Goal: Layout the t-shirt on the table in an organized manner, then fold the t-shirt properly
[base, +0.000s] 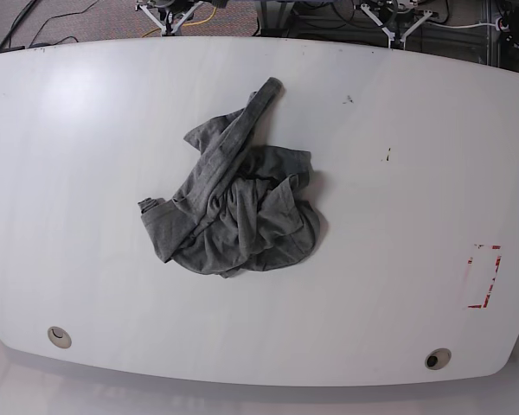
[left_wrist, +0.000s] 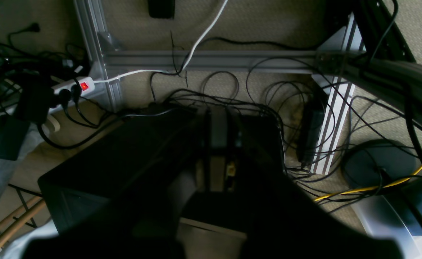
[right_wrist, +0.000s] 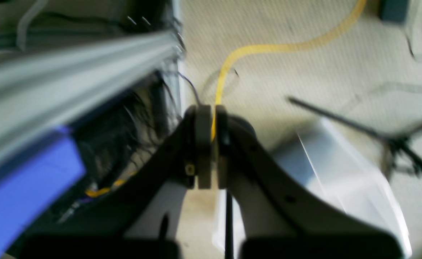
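The grey t-shirt (base: 238,207) lies crumpled in a heap near the middle of the white table (base: 86,130), one twisted strip reaching toward the far edge. Neither gripper is over the table. In the left wrist view my left gripper (left_wrist: 219,144) hangs dark and shut above the floor, with nothing in it. My right gripper (right_wrist: 211,144) is also shut and empty, its pads pressed together over carpet in the right wrist view. In the base view only bits of both arms show past the table's far edge.
A red tape rectangle (base: 483,277) marks the table's right side, and two round cable holes (base: 59,336) sit near the front edge. Below the arms are aluminium frame rails (left_wrist: 211,59), tangled cables, a power strip (left_wrist: 72,86) and a yellow cable (right_wrist: 232,57).
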